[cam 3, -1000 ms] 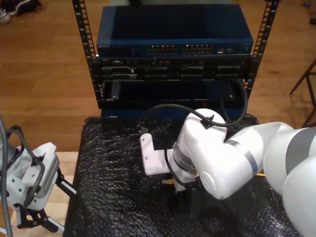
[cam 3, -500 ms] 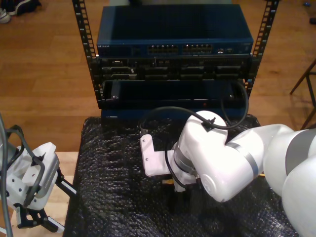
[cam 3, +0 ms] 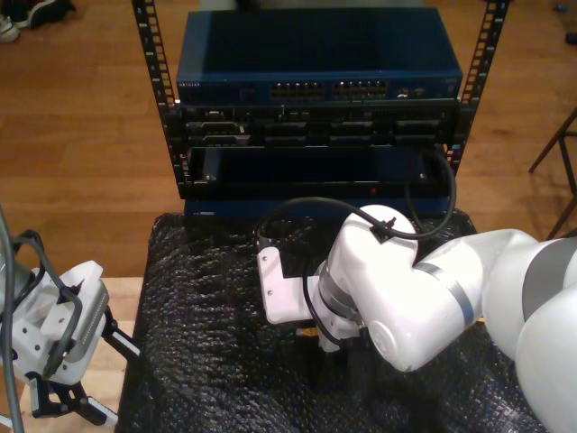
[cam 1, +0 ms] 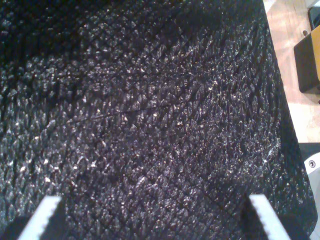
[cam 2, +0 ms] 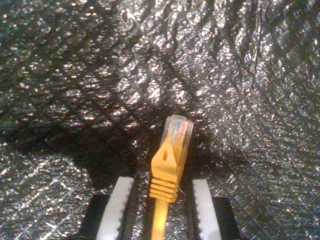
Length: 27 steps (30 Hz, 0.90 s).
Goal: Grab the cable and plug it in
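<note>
The cable (cam 2: 167, 167) lies on the black mat, with an orange boot and a clear plug (cam 2: 177, 131) at its tip. My second gripper (cam 2: 161, 182) straddles the boot. Its white pads (cam 2: 120, 200) stand on either side with a small gap, and it is closing. In the exterior view, the big white arm reaches down onto the mat at the middle. Its wrist covers the jaws, and a sliver of orange cable (cam 3: 307, 332) shows beside it. My first gripper (cam 1: 156, 217) is wide open over bare mat. It sits at the exterior view's lower left (cam 3: 108, 379).
A rack (cam 3: 315, 135) stands behind the mat, with a blue switch carrying rows of ports (cam 3: 334, 89). The black bubble-textured mat (cam 3: 207, 343) covers the table. A black arm cable (cam 3: 433, 207) loops between the rack and the white arm. Wood floor lies around.
The white arm with my second gripper has sunk slightly toward the mat. The arm at the exterior view's left has stayed still.
</note>
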Each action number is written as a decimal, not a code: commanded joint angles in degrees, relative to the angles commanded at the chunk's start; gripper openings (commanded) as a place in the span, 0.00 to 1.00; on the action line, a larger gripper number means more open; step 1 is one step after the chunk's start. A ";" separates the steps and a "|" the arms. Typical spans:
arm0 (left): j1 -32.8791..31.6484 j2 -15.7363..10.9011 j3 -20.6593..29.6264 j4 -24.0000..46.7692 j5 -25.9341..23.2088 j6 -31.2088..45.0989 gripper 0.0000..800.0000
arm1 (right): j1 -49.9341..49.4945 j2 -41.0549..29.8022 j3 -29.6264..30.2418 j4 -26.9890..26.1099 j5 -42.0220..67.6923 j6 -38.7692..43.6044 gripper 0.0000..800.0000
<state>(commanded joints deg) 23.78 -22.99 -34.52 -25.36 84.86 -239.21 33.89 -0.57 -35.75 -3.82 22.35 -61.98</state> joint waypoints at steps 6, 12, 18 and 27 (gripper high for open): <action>0.00 0.00 0.00 0.00 0.00 0.09 1.00 | 0.09 0.00 0.09 0.00 0.00 0.18 0.29; 0.00 0.00 0.00 0.00 0.00 0.09 1.00 | 0.09 0.00 0.09 0.00 0.00 0.70 0.24; 0.00 0.00 0.00 0.00 0.00 0.09 1.00 | 0.18 0.00 0.09 -0.18 -0.09 0.97 0.22; 0.00 0.09 0.00 0.00 0.00 0.09 1.00 | 0.18 -0.35 1.05 -2.90 -1.32 2.90 0.16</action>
<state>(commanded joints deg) 23.78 -22.90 -34.52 -25.36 84.86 -239.12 34.07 -0.92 -34.69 -6.73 21.03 -59.08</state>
